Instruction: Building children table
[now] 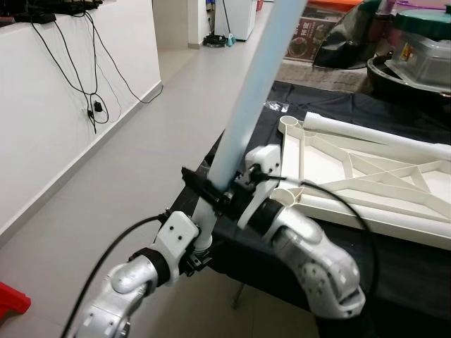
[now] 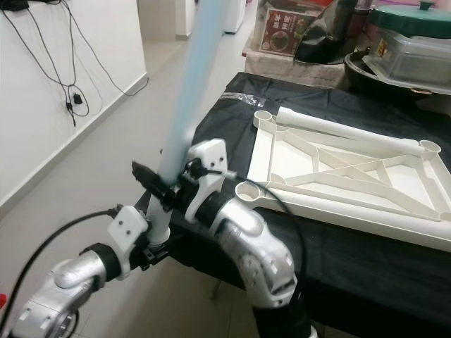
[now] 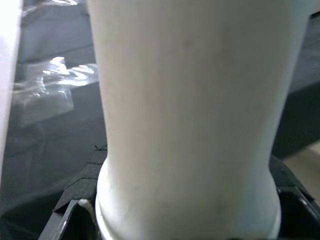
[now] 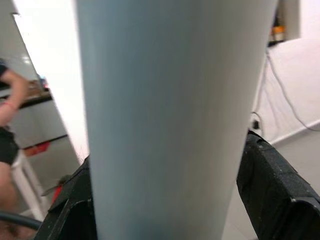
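Both pincers, left pincer (image 1: pixel 203 248) and right pincer (image 1: pixel 220 191), clamp pale-blue leg tube (image 1: pixel 246 98).

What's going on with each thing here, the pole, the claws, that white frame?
Table leg: held tilted, off the table, gripped by both claws.
Left claw: shut on the leg's lower end.
Right claw: shut on the leg, higher up.
Tabletop frame: lying upside down on the black cloth, two legs lying on it, near corner socket empty.

Head eyes look down on both arms; wrist cameras press close against the shared pale tube (image 1: pixel 246 105).
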`<state>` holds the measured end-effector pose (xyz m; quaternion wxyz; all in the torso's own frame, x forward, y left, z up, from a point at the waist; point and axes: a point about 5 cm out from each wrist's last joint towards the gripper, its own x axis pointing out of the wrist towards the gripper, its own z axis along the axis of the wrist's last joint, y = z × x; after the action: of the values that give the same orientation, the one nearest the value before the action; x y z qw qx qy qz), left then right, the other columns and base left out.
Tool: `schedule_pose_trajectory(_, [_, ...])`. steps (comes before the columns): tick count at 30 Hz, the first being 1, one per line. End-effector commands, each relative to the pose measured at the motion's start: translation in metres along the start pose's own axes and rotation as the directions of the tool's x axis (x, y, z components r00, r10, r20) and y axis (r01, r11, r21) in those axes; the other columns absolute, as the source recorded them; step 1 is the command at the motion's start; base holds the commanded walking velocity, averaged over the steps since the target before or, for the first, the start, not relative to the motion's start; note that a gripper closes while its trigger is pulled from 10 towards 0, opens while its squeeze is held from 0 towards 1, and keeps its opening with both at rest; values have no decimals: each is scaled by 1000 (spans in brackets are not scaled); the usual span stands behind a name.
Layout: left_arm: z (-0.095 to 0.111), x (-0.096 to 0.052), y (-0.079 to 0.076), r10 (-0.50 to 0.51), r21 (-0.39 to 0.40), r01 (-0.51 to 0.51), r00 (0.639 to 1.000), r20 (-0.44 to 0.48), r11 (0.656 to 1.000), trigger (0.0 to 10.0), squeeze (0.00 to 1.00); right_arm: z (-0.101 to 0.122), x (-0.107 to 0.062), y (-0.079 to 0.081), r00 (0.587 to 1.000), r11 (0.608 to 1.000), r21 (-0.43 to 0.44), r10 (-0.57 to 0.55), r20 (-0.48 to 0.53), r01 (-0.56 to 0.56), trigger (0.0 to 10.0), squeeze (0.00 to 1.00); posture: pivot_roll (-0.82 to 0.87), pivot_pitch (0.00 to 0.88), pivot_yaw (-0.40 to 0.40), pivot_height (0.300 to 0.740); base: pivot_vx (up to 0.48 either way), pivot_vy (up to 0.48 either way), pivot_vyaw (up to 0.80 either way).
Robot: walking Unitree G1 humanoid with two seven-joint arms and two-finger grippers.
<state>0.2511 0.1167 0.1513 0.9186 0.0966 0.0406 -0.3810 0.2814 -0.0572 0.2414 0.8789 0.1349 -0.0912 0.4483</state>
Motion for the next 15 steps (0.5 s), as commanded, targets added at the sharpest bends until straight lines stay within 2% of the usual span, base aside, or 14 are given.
schedule_pose_trajectory(1, [5, -3, -5, -78, -20, 78, 997, 16, 997, 10000, 0, -1, -6, -10, 1000, 1000, 29, -12, -18, 13, 10000, 0, 63, 76, -33, 740, 0, 0, 0])
schedule_pose_trajectory(3, [6, -5, -6, -104, -27, 105, 994, 17, 994, 10000, 0, -1, -7, -12, 1000, 999, 38, 7, -26, -6, 10000, 0, 63, 76, -33, 740, 0, 0, 0])
schedule_pose_trajectory(7, [5, -18, -20, -280, -151, 279, 960, 20, 948, 10000, 0, 5, -18, -8, 967, 958, 160, 250, -55, -239, 10000, 0, 62, 77, -30, 740, 0, 0, 0])
schedule_pose_trajectory(8, [5, -20, -23, -301, -164, 300, 953, 18, 940, 10000, 0, 5, -20, -6, 958, 947, 177, 280, -57, -266, 10000, 0, 61, 77, -30, 740, 0, 0, 0])
schedule_pose_trajectory(15, [-2, -32, -35, -394, -207, 384, 919, -7, 900, 10000, 0, 4, -25, 1, 921, 912, 205, 379, -90, -355, 10000, 0, 66, 77, -28, 740, 0, 0, 0])
